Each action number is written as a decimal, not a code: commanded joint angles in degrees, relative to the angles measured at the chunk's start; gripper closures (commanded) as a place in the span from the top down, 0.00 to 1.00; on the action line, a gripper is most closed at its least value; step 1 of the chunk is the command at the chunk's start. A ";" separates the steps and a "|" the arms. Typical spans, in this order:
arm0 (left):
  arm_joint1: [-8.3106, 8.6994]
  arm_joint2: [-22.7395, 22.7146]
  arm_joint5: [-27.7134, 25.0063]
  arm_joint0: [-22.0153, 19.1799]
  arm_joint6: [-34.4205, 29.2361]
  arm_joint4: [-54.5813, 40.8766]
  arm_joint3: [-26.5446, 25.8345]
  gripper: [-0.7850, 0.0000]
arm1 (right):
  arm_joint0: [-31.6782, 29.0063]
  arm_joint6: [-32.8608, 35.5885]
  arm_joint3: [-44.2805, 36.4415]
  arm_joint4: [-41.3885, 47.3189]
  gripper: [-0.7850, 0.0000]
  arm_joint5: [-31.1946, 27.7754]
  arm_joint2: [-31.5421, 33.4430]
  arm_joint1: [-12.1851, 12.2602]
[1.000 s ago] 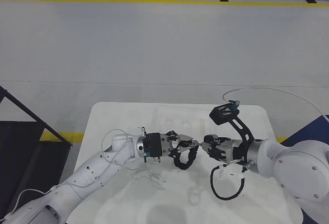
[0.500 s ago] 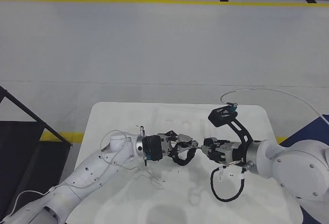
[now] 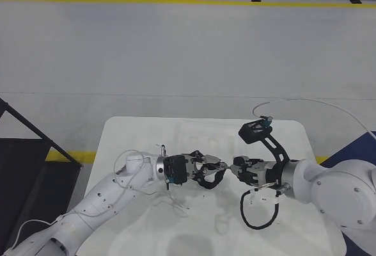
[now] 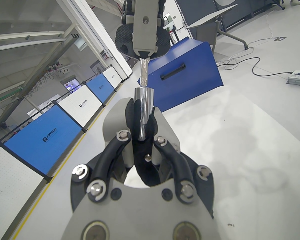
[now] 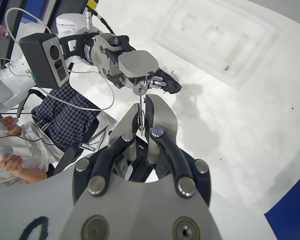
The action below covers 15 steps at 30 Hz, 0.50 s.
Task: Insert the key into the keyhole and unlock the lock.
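Over the middle of the table my left gripper [image 3: 203,170] is shut on the lock [image 3: 208,182], a black cable loop with a chrome cylinder [image 4: 144,98] standing out between the fingers [image 4: 162,126]. Facing it, my right gripper [image 3: 235,169] is shut on the key [image 4: 144,72]. In the left wrist view the key's blade points straight at the cylinder's open end and its tip touches the rim. In the right wrist view the key [image 5: 141,104] runs from my right gripper [image 5: 140,112] up to the keyhole face [image 5: 139,90]; how deep it sits is hidden.
A white foam tray [image 3: 194,133] with shallow recesses lies at the table's far side. A black cable loop [image 3: 258,216] hangs under the right arm above the white table [image 3: 303,237]. A blue cabinet [image 4: 190,76] stands beyond the table edge.
The two grippers have barely moved. The key tip is still at the lock cylinder.
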 commanded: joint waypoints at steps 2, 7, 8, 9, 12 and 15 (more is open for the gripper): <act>-0.13 -0.11 -0.22 0.01 0.06 0.07 0.02 0.00 | 0.32 -0.22 0.04 0.49 0.00 0.22 -0.36 0.27; -0.32 -0.34 -0.39 0.12 0.05 0.28 0.05 0.00 | 0.86 -0.56 0.33 1.06 0.00 0.57 -1.13 0.72; -0.36 -0.40 -0.43 0.14 0.05 0.32 0.05 0.00 | 0.99 -0.65 0.35 1.17 0.00 0.65 -1.27 0.80; -0.39 -0.44 -0.46 0.17 0.03 0.36 0.02 0.00 | 1.14 -0.73 0.38 1.19 0.00 0.73 -1.41 0.89; -0.48 -0.56 -0.60 0.21 -0.26 0.73 -0.15 0.00 | 1.55 -0.90 0.40 0.91 0.00 0.90 -1.95 1.18; -0.59 -0.64 -1.02 0.34 -0.44 0.60 -0.31 0.00 | 1.96 -1.17 0.37 0.68 0.00 1.18 -2.49 1.44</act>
